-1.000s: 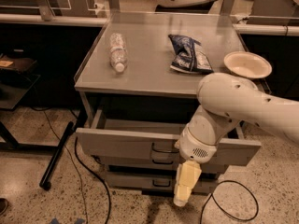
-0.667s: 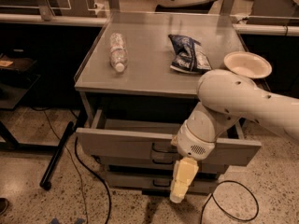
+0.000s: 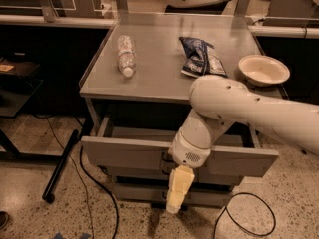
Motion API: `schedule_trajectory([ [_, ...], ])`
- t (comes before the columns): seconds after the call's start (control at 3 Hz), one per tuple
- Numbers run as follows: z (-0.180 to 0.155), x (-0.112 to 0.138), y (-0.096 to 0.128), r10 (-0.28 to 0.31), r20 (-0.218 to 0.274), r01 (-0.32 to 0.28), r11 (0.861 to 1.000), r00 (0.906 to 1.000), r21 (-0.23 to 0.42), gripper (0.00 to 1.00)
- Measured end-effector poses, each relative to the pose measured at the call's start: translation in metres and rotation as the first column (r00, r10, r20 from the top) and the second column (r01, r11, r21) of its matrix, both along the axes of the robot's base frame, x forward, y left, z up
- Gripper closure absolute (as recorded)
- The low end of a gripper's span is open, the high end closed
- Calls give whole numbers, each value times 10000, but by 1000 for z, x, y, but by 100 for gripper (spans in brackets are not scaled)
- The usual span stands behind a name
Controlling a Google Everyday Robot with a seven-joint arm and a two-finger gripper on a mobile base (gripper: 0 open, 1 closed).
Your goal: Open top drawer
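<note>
The top drawer (image 3: 124, 156) is a wide grey metal drawer under the grey table top (image 3: 164, 59). It stands pulled out toward me, and its inside shows behind the front. Its handle is partly hidden behind my arm. My gripper (image 3: 178, 193) hangs down in front of the drawer front, just below its middle, with pale yellow fingers pointing at the floor. The white arm (image 3: 239, 108) reaches in from the right and crosses the drawer. Below the top drawer, the narrower drawer fronts (image 3: 134, 178) are closed.
On the table top lie a clear plastic bottle (image 3: 125, 55), a dark blue snack bag (image 3: 201, 57) and a white bowl (image 3: 263, 69). Black cables (image 3: 89, 183) and a dark bar (image 3: 62, 166) lie on the speckled floor to the left. A cable loop (image 3: 246, 215) lies at the right.
The gripper has shifted slightly left in front of the drawer front. The drawer stays pulled out as before.
</note>
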State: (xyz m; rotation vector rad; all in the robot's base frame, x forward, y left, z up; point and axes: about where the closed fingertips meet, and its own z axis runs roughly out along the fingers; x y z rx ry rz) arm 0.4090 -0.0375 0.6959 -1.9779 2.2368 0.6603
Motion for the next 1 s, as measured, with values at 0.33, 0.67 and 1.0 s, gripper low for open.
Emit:
schedule_trajectory([
  [0.33, -19, -8, -3, -67, -434, 59, 9998, 9990, -175, 0],
  [0.67, -33, -14, -13, -191, -711, 159, 9988, 9973, -456, 0],
  [1.0, -41, -28, -21, -85, -875, 19, 9972, 9961, -745, 0],
])
